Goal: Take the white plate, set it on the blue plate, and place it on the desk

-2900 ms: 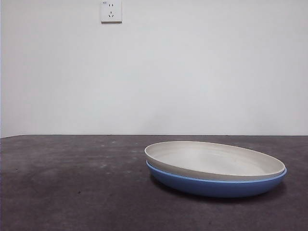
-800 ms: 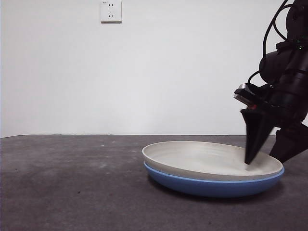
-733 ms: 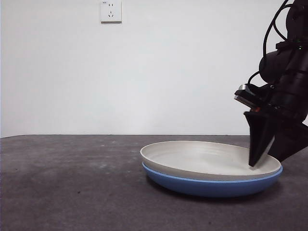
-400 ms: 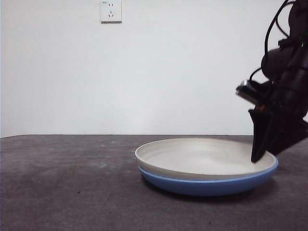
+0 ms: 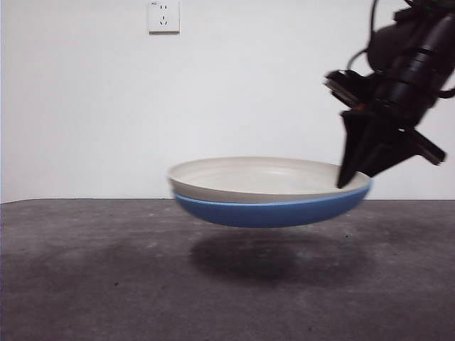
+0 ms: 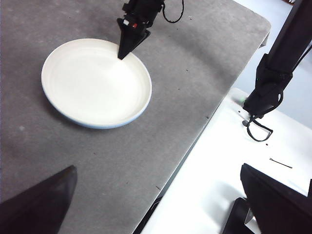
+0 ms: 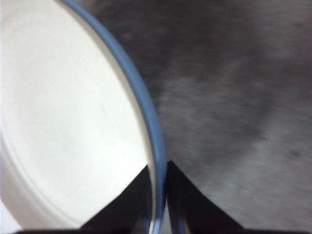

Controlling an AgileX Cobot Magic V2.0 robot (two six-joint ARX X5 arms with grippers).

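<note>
Lifting: right gripper [image 5: 353,172] pinching rims of white plate [image 5: 263,176] nested in blue plate [image 5: 266,212], both clear above desk [image 5: 85,284]; next, lowering level.

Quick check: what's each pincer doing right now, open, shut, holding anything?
Left pincer: open, holding nothing, away from the plates.
Right pincer: shut on the rims of the white plate and blue plate, both off the desk.

A matt, chalky cream finish is shown on the white plate [image 5: 263,176], with faint concentric rings seen inside. A smooth, glossy sheen is carried by the blue plate [image 5: 270,212] beneath. The surface [image 5: 92,277] is seen as dull, mottled grey-brown and lightly speckled. The right hand [image 5: 350,177] is finished in matt black.
</note>
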